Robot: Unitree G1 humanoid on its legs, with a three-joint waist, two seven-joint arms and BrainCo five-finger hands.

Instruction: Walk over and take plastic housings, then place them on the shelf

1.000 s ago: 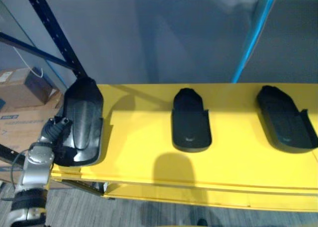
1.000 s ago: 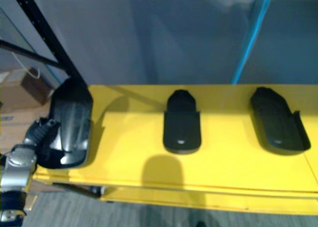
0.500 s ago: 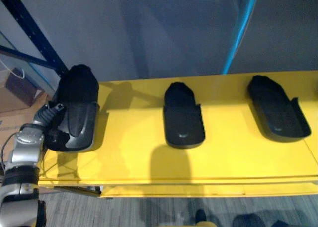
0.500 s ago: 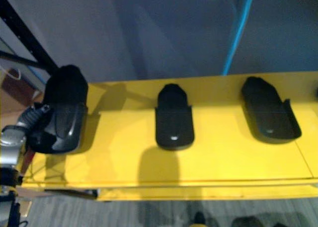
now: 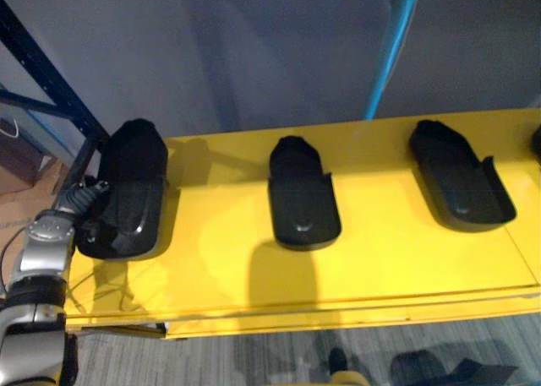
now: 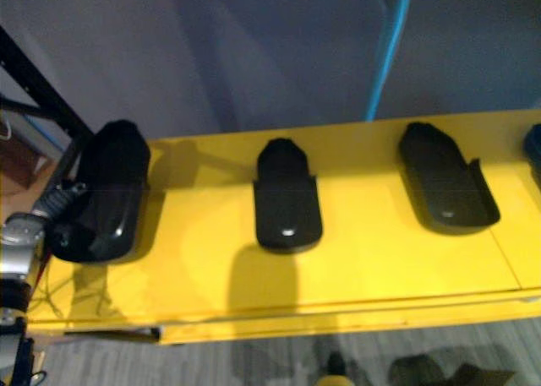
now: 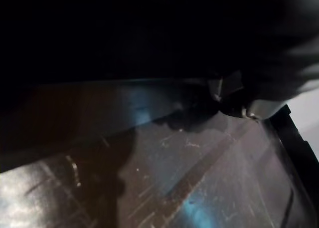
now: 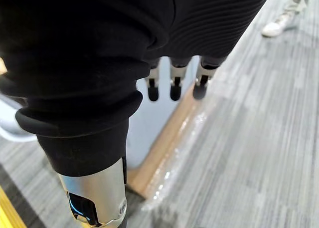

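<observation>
1. Now the left housing lies at the left end of the yellow shelf. A second ago its near end sat right at the front lip; it now rests farther back from that edge.
2. Tucked against that housing's left side is the left robot hand. Its fingers clasp the black plastic (its wrist view has the scratched, glossy shell right up close).
3. Meanwhile the middle housing and the right housing lie flat and well apart, as before. Their slide leftward across the view is the camera moving, not them.
4. Down low, the right robot hand hangs over the grey carpeted floor, fingers straight and side by side, holding nothing.
5. At the shelf's far right, a sliver of another dark thing has come into view, too little of it to name.
</observation>
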